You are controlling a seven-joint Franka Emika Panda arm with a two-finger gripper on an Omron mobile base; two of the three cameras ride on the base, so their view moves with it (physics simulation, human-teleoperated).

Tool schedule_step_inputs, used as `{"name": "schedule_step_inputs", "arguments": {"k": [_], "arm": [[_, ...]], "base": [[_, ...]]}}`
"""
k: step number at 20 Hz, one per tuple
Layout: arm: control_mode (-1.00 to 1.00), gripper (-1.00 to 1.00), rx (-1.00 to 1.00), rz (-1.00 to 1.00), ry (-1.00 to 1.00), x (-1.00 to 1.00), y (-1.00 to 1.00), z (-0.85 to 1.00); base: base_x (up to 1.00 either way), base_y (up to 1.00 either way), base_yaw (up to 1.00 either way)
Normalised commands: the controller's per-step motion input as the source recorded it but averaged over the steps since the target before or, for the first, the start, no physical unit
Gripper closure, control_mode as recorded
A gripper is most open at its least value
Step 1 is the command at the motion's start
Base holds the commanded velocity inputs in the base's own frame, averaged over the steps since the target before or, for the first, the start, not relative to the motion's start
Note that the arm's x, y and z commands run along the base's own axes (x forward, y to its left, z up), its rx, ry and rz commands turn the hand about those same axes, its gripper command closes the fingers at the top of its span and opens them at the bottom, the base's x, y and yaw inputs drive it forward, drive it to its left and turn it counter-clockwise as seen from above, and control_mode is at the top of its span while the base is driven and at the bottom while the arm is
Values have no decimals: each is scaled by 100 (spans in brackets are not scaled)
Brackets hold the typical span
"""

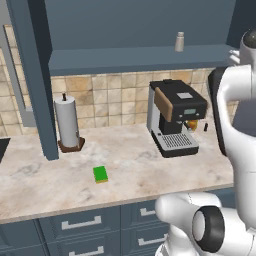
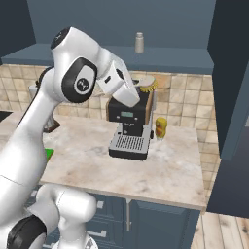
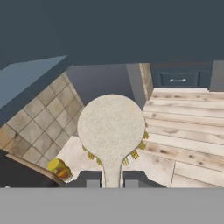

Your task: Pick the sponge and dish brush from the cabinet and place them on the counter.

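The robot's two-finger dark pincer (image 3: 112, 179) sits at the bottom centre of the hand view, clamped on the thin stem of the dish brush (image 3: 111, 129), whose whitish round speckled head with short yellow bristles at its rim fills the middle of that frame. In the right base view the same brush (image 2: 145, 83) shows just above the middle of the frame, at the end of the white arm and above the black-and-silver coffee machine (image 2: 130, 121).

The small flat sponge (image 1: 100, 174) with a bright green top over a yellow layer lies on the wide beige marble-patterned desk (image 1: 150, 175), left of centre in the left base view, well apart from the coffee machine and near the white paper-towel roll on its brown stand (image 1: 67, 123).

The dark blue-grey wall cabinet (image 1: 140, 25) spans the top of that frame; a small grey cylindrical shaker (image 1: 179, 42) stands on its shelf at upper right.
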Motion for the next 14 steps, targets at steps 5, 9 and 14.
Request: {"name": "schedule_step_inputs", "arguments": {"k": [5,9,14], "arm": [[-100,100,0,0,0,-61,0,-43],[-100,100,0,3,0,-55,0,-45],[-100,100,0,8,2,-46,0,-43]], "base": [[0,0,0],[0,0,0],[0,0,0]]}}
